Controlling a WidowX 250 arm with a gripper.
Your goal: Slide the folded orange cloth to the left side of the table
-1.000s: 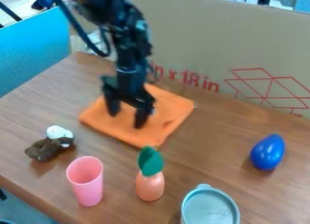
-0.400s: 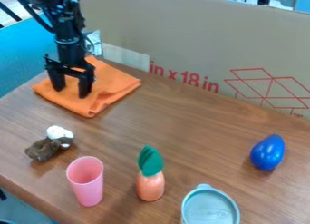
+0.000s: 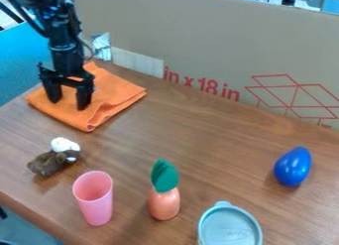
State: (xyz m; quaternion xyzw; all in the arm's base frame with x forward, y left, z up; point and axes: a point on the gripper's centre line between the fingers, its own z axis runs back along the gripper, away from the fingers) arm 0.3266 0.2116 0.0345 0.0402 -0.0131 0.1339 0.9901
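Wooden table (image 3: 198, 135) bears orange cloth (image 3: 114, 92) under parted fingers (image 3: 84, 97)

orange cloth (image 3: 119, 96): 1 | pink cup (image 3: 96, 204): 1 | green-topped orange toy (image 3: 164, 204): 1 | brown-and-white object (image 3: 49, 162): 1 | blue egg-shaped object (image 3: 293, 166): 1 | lidded container (image 3: 229, 229): 1

Open wood (image 3: 205, 135) stretches rightward to the blue egg-shaped object (image 3: 293, 166), cardboard (image 3: 198, 40) walling the back.
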